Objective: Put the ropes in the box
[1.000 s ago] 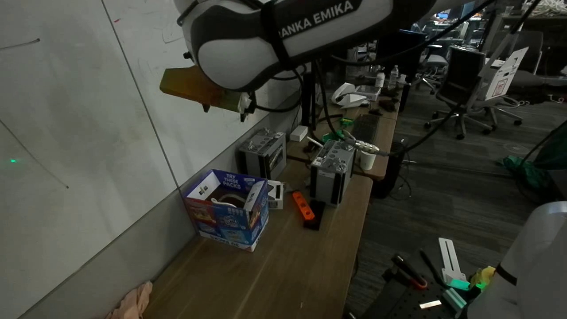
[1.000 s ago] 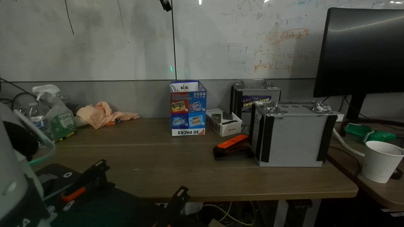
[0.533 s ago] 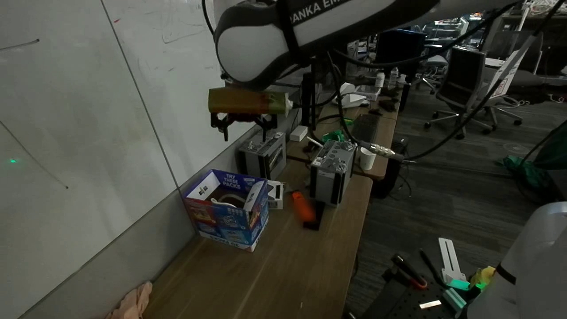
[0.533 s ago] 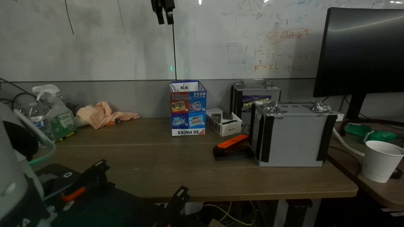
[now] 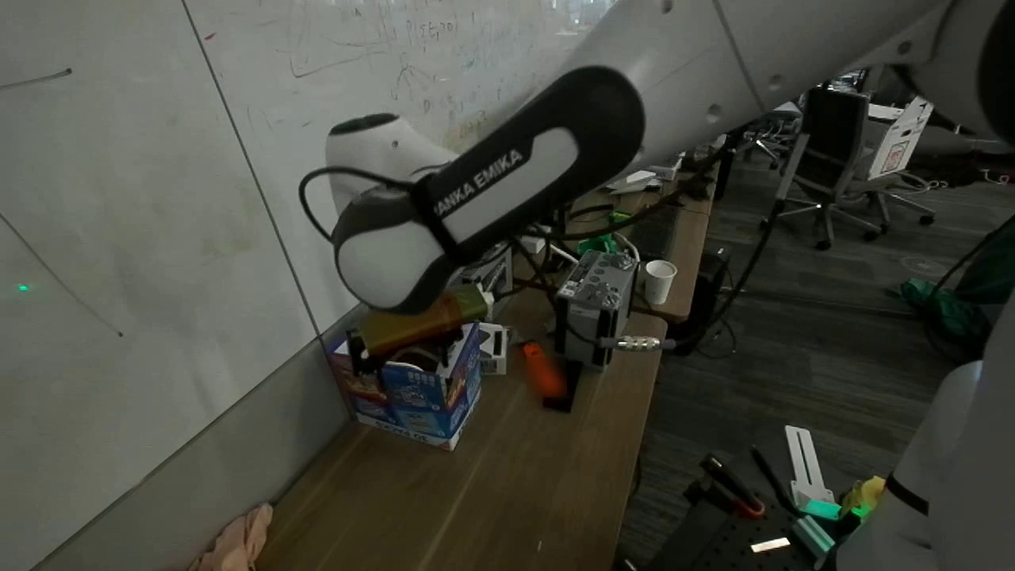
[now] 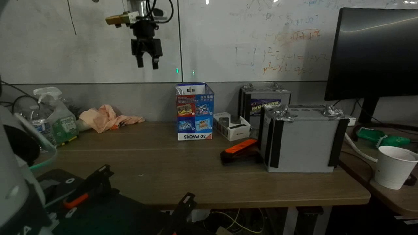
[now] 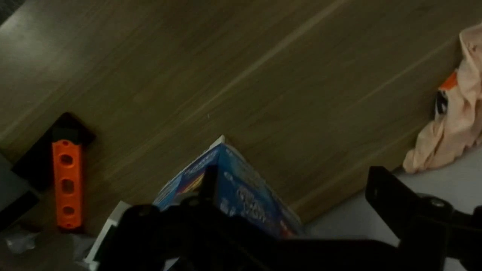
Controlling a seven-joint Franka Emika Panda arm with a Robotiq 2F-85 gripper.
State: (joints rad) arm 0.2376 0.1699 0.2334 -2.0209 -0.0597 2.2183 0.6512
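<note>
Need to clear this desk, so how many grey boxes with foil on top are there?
2. In an exterior view, the front grey box stands just right of the orange tool; the rear grey box stands behind it, partly hidden. More may be out of sight.

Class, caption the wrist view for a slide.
Open gripper partly hides the blue box, between orange bar and peach cloth.

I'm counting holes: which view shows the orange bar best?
The wrist view: the orange bar is seen from above, unobstructed, its three large holes distinct. Both exterior views show it smaller, the holes hard to make out.
</note>
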